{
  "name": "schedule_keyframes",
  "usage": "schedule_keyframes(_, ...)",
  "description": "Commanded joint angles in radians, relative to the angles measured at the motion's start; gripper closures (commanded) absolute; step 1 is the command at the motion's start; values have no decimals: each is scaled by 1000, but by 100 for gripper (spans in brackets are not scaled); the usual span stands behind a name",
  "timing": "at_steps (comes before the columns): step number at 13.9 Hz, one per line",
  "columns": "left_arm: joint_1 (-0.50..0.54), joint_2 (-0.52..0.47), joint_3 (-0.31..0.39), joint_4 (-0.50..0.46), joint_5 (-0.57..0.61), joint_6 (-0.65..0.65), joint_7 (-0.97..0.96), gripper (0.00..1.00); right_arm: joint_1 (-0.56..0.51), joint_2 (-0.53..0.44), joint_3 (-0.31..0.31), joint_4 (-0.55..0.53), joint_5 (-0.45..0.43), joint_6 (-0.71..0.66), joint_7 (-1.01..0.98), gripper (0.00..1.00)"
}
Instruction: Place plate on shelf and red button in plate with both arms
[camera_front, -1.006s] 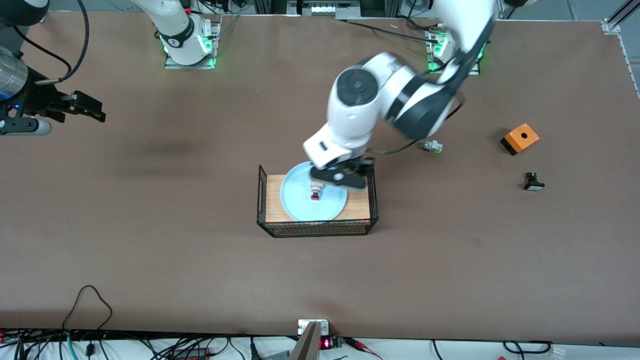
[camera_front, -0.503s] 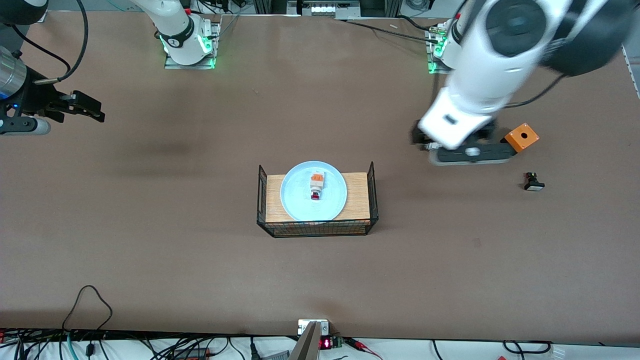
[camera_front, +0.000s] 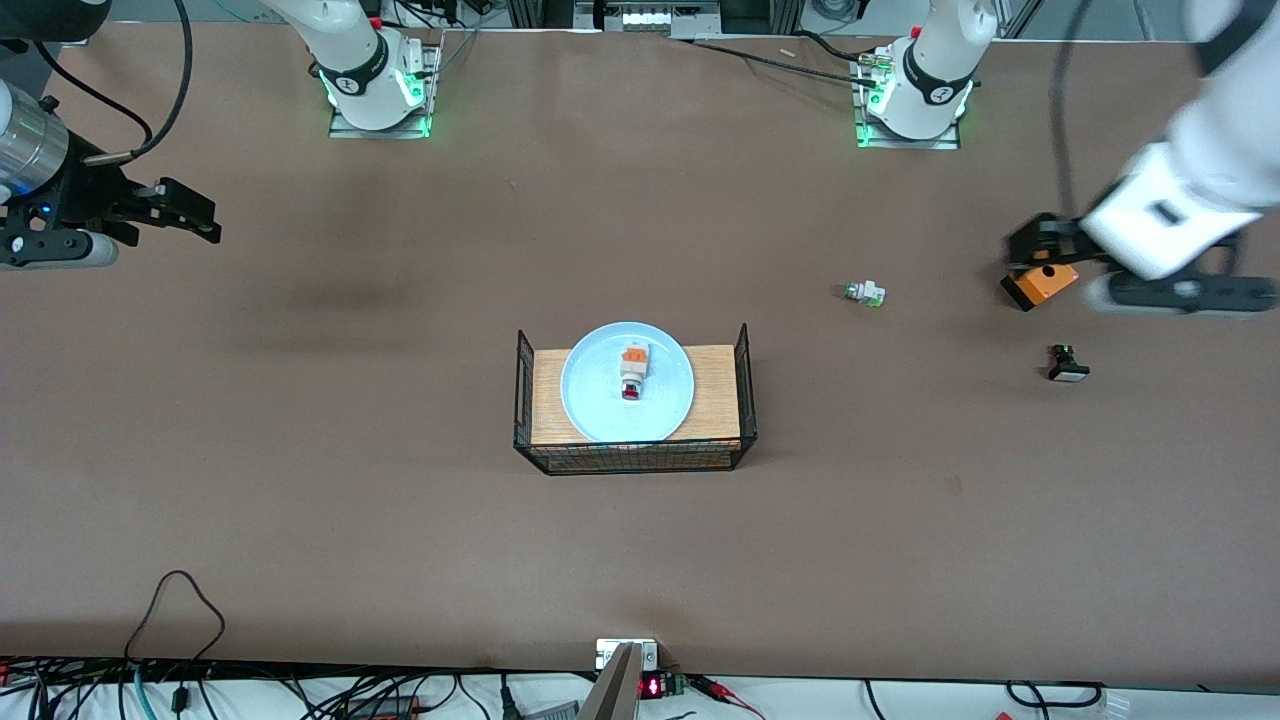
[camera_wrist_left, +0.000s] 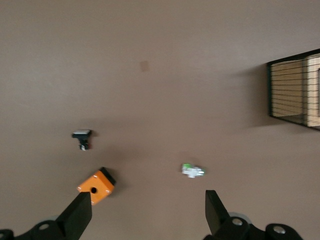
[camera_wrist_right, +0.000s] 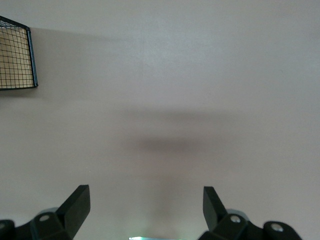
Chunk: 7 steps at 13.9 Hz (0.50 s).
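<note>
Left end effector (camera_front: 1150, 270) open, empty, swung from plate (camera_front: 590, 410) to over orange box (camera_front: 1035, 287) | right end effector (camera_front: 190, 222) open, waiting

Left hand (camera_front: 1150, 285): off the plate (camera_front: 600, 400), now raised at the left arm's end of the table, over the orange box (camera_front: 1040, 284), fingers spread. Red button (camera_front: 632, 372): released, lying on the plate. Right hand (camera_front: 185, 215): shifted slightly.
</note>
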Motion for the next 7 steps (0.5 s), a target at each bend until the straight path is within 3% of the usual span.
schedule_keyframes(1,67,-154,35,-216,-39,114,105,0,2,-9,-1,12,-15,-16,4,0)
schedule_keyframes(7,50,-180,58,-244,-25,102,99,0,-6,-32,-9,13,-15,-61,-10,0)
